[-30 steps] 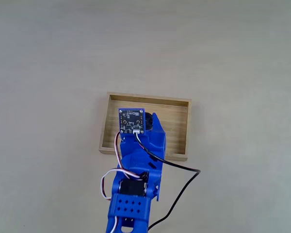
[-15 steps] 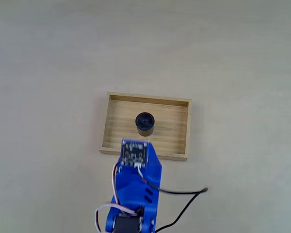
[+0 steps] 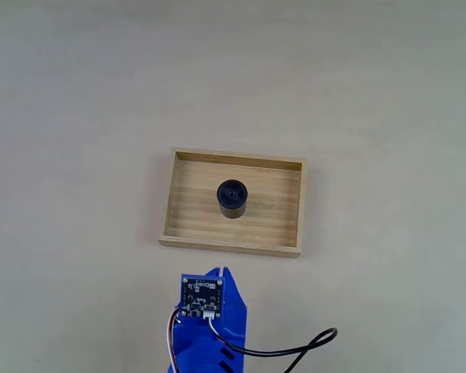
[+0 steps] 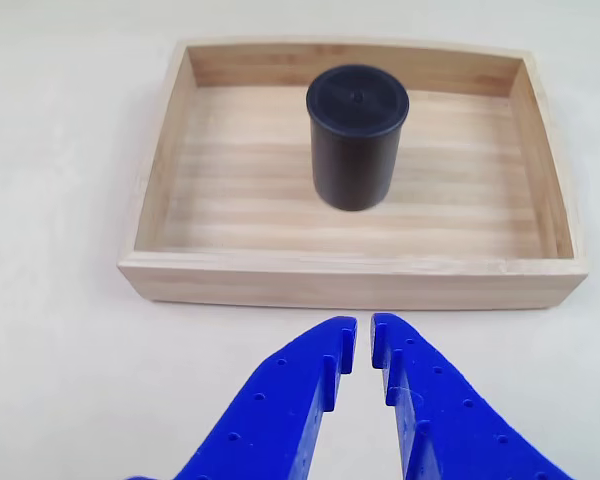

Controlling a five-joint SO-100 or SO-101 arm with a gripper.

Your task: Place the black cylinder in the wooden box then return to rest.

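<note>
The black cylinder (image 4: 357, 135) stands upright in the wooden box (image 4: 350, 278), straight ahead of my pincer (image 4: 364, 337); pincer nearly closed, empty, outside the near wall; only rest remains, I judge.

Plain pale beige bench (image 3: 78, 93), matte, no marks. Wooden box (image 3: 169, 202) sits flat on it, roughly mid-scene in fixed view. Black cable (image 3: 299, 351) loops on bench near bottom edge, right of arm.

blue arm (image 3: 210, 334) cut off by bottom edge
</note>
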